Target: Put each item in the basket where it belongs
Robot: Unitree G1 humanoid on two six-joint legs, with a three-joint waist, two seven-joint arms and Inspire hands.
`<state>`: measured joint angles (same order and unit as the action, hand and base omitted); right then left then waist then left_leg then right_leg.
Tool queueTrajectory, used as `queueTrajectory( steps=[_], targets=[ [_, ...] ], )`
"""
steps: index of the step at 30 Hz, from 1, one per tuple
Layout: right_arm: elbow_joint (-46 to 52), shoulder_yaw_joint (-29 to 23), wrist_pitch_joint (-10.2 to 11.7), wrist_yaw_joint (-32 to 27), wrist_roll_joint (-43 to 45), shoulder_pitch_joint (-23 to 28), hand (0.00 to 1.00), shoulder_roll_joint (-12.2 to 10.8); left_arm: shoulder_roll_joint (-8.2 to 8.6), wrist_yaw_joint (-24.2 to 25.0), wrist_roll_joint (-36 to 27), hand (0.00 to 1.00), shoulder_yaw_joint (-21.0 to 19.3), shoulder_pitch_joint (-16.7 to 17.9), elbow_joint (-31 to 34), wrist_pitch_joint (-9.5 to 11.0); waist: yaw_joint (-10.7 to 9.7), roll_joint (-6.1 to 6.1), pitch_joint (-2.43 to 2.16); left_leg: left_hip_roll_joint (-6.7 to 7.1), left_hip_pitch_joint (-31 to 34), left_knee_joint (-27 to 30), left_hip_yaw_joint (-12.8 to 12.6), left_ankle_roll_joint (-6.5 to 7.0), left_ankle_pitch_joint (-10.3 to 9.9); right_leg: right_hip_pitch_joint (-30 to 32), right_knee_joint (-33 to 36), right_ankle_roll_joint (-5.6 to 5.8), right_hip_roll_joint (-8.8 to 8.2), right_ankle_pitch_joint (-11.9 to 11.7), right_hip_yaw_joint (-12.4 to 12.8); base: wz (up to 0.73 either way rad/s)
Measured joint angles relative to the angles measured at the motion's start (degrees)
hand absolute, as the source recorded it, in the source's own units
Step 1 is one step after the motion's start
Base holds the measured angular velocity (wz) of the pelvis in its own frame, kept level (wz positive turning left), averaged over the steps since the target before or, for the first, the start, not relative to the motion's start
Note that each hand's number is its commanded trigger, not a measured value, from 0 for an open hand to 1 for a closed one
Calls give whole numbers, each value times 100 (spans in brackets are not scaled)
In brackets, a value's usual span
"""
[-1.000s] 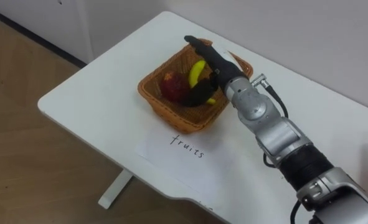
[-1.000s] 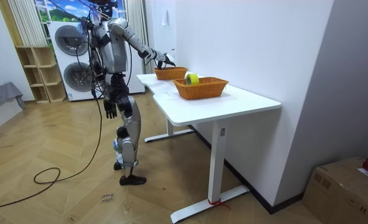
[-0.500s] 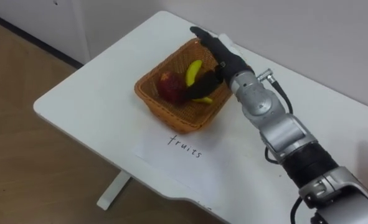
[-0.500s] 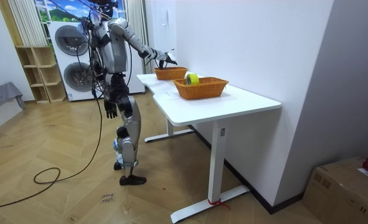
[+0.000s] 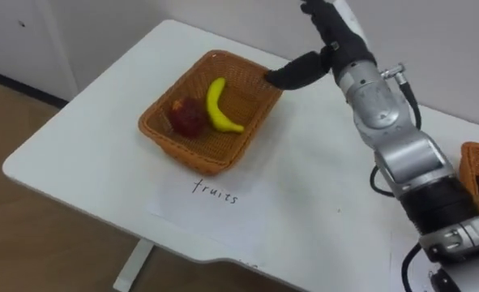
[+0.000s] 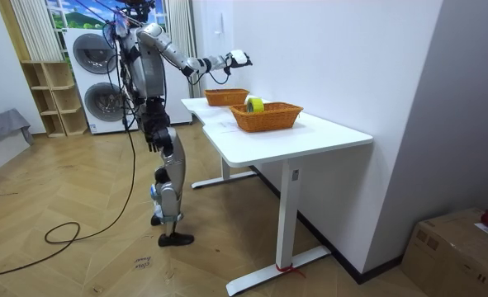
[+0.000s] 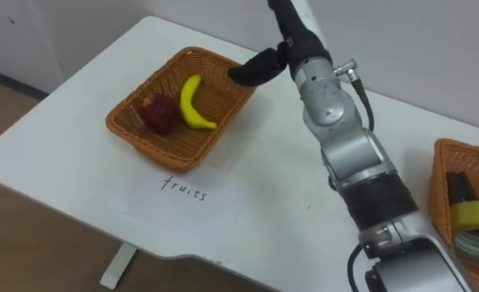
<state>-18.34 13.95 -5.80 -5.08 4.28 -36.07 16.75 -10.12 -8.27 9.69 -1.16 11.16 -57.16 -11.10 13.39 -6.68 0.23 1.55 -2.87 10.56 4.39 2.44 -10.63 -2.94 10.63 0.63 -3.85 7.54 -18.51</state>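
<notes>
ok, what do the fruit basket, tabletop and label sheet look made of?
Fruit basket: woven wicker or rattan, tan, matte; weave ribs show on its walls. Tabletop: smooth white, probably laminate; core hidden. Label sheet: thin white paper, handwritten, lying flat.

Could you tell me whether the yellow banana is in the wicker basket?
In: the yellow banana lies inside the brown wicker basket, beside a dark red fruit.

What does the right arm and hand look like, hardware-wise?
The right hand has black fingers and thumb, with a white patch on its back. The right arm is rounded silver-grey metal segments, then a black band toward the elbow. A small metal connector sits at the wrist, with a dark cable beside it.
</notes>
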Motion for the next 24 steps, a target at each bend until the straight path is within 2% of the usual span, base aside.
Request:
queueTrajectory(
  steps=[3, 8, 13, 19, 21, 23, 24],
  targets=[
    [165, -223, 3, -72, -23, 180, 0, 152, -5, -13, -2, 0, -82, -79, -7, 69, -82, 23, -11, -22, -100, -51, -136, 1, 0, -9, 16, -2, 17, -1, 114, -23],
    [224, -489, 2, -180, -22, 362, 0, 187, 6, -35, -9, 0, -86, -97, -9, 198, -374, 32, -19, -58, -176, -109, -300, 0, 0, 10, 53, -17, 28, -11, 164, -17],
    [595, -906, 5, -315, -147, 363, 0, 292, 15, -35, -5, 0, -102, -125, 41, 298, -540, 37, -30, -111, -265, -174, -543, -3, -2, 99, 111, -41, 108, -25, 503, -24],
    [746, -1154, 5, -361, -376, 373, 0, 418, 24, -34, -3, 0, -118, -173, 18, 412, -712, -12, -46, -130, -361, -229, -648, -11, -14, 89, 108, -56, 154, -47, 649, -15],
    [834, -1354, 5, -359, -381, 387, 0, 444, 70, -28, 1, 0, -242, -169, 17, 432, -786, -10, -45, -151, -375, -232, -699, -14, -35, 93, 100, -58, 182, -65, 739, -13],
    [1157, -1565, 8, -381, -408, 565, 0, 493, 65, -25, -4, 0, -320, -153, -2, 440, -846, -13, -46, -167, -375, -233, -700, -23, -45, 98, 101, -59, 198, -66, 742, 0],
    [1390, -1621, 58, -416, -454, 723, 0, 596, 55, -30, -10, 0, -315, -140, -16, 440, -884, 13, -30, -179, -383, -232, -708, -29, -51, 97, 100, -59, 209, -66, 740, 0]
  ],
)
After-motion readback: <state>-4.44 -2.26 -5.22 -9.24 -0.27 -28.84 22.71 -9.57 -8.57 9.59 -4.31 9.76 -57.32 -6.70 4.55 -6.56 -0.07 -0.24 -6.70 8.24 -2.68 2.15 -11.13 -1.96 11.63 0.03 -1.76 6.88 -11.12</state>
